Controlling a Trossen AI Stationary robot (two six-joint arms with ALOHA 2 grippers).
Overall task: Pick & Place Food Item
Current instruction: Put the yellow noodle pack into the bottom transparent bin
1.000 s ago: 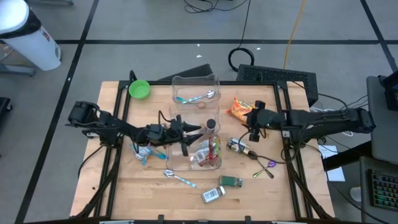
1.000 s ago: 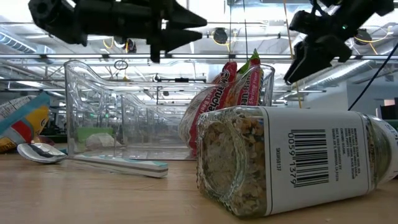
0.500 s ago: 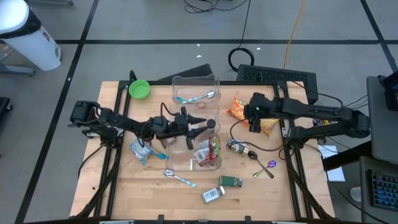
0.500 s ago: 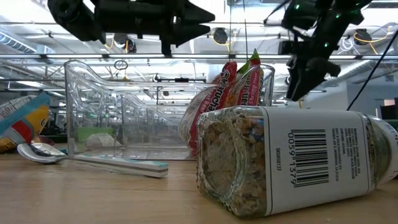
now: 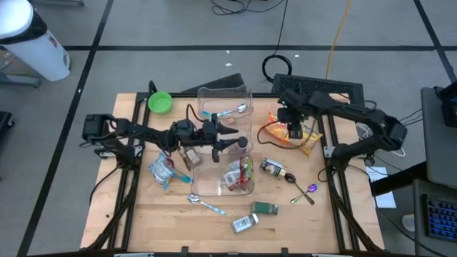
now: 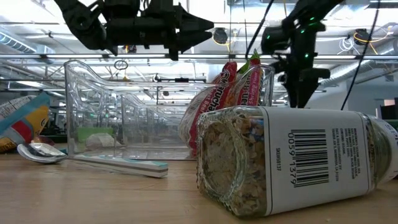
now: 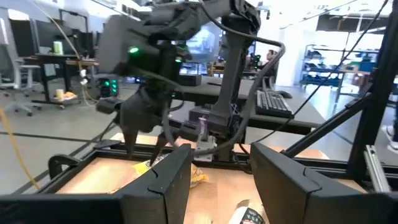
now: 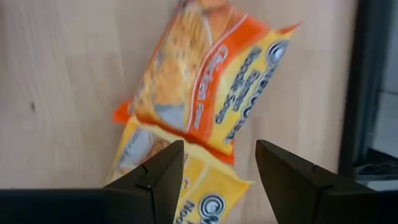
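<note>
The right claw (image 5: 293, 133) hangs with fingers apart, holding nothing, directly above the orange noodle packets (image 8: 205, 99) lying at about two o'clock on the counter (image 5: 343, 228). This looks like the approach; next it should descend and close. The left claw (image 5: 232, 143), also apart and empty, hovers over the clear bin (image 5: 214, 93) at centre.

Pale blond wood with faint grain on the table (image 5: 178, 221). Bright green for the small bowl (image 5: 160, 102). Orange and yellow on the noodle packets (image 8: 205, 118), with white lettering and a pale picture of noodles. Clear, colourless plastic for the container (image 6: 124, 106); red wrappers (image 6: 239, 84) inside. Speckled tan and beige in the spice jar (image 6: 292, 162), white label, black barcode. Purple on the little spoon (image 5: 311, 188).
</note>
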